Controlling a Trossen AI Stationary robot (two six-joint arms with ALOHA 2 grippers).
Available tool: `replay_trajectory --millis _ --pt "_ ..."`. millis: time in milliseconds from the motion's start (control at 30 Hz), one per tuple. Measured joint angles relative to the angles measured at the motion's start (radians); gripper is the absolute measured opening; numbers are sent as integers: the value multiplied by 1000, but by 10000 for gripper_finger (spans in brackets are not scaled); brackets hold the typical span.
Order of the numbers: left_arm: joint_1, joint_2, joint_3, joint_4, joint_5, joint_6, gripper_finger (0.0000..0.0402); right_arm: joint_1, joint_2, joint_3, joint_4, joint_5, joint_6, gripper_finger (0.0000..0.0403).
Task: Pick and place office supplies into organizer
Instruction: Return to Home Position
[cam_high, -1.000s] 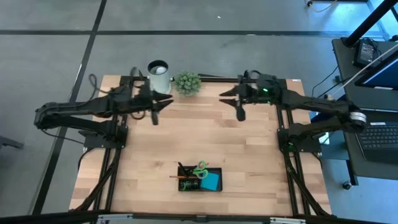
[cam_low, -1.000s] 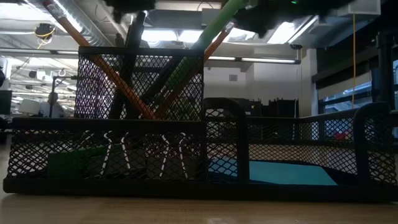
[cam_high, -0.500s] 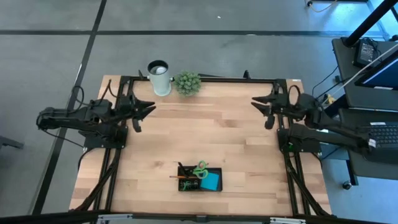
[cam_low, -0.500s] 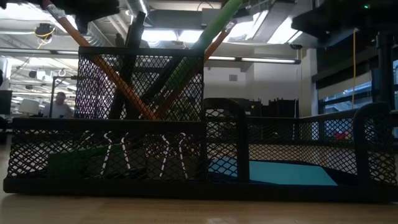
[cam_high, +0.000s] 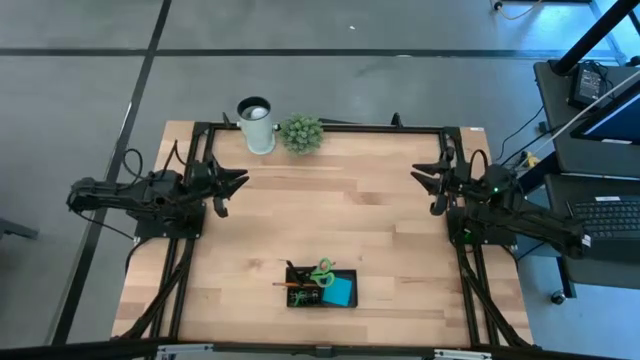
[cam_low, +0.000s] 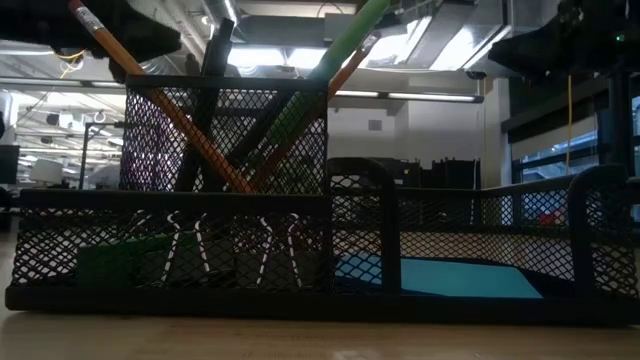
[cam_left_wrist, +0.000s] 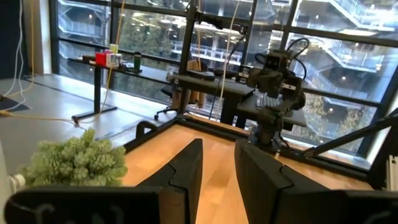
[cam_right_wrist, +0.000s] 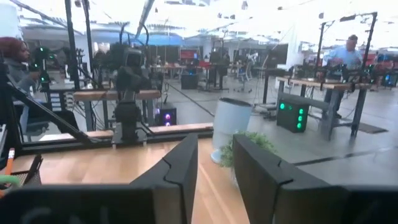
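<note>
Black mesh organizer (cam_high: 352, 272) sits near the table's front edge, holding green-handled scissors (cam_high: 322, 272), orange pencils (cam_low: 165, 103) and blue sticky-note pad (cam_high: 338, 291); no loose supplies show elsewhere; farther back, left gripper (cam_high: 232, 190) and right gripper (cam_high: 425, 190) hang at the sides, fingers spread, empty; the job looks finished.

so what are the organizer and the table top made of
The organizer: black mesh, likely coated metal, matte; the open diamond lattice lets light through. The table top: light wood, seemingly laminated strips; parallel plank lines and grain show, low sheen.
</note>
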Motion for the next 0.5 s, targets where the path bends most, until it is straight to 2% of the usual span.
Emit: replay_trajectory --millis 500 --pt "0 -34 -173 68 -2 -85 85 0 -81 -139 117 8 41 103"
